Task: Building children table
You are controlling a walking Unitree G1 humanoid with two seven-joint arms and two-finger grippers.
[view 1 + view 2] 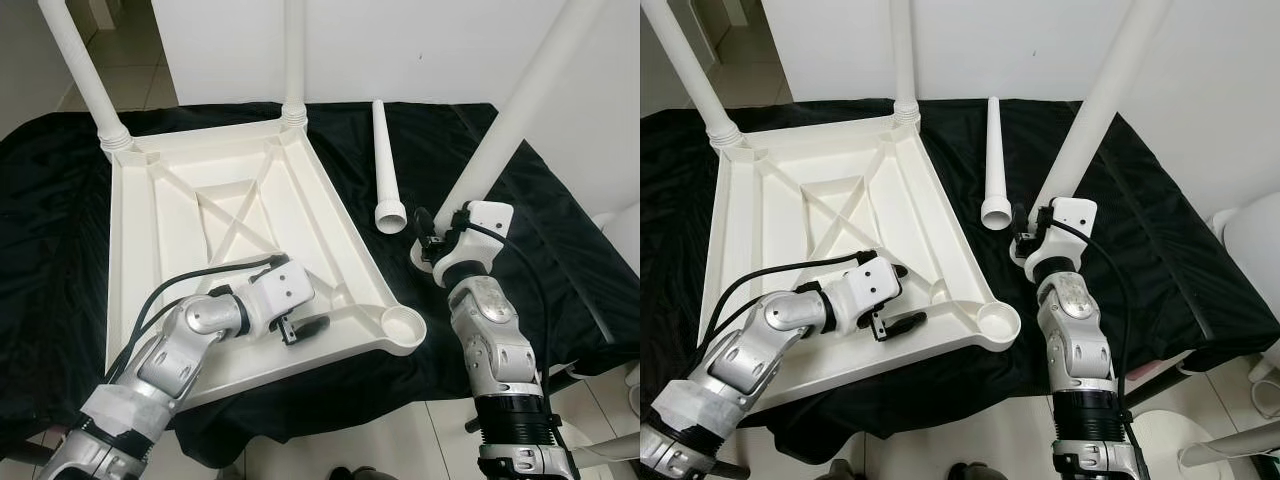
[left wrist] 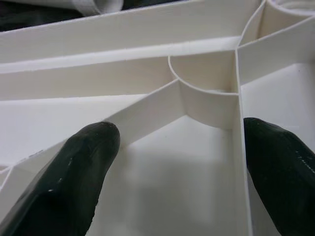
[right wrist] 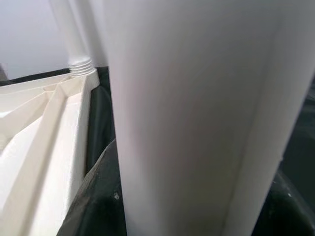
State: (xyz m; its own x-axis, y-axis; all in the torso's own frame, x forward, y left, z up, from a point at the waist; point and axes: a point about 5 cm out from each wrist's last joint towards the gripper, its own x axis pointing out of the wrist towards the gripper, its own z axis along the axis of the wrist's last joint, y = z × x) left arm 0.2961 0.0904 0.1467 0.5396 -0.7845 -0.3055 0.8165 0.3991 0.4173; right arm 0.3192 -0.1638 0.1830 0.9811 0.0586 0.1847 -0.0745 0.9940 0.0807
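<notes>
Upturned white plastic tabletop (image 1: 240, 215) lies on black cloth (image 1: 560, 230), two white legs (image 1: 85, 75) screwed upright at far corners; left gripper (image 1: 300, 328), fingers (image 2: 74, 182) spread, rests inside near empty corner socket (image 1: 405, 326); right gripper (image 1: 428, 240) pinches tilted white leg (image 1: 510, 120); spare white tube leg (image 1: 385, 160) lies between

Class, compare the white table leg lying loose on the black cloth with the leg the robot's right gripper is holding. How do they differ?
The loose leg lies flat on the black cloth, untouched; the held leg stands tilted, its lower end clamped by the right gripper. The loose leg lies beside the upturned tabletop, nearer it; the held leg is further right. Both are white, tapered tubes, neither yet fitted.
</notes>
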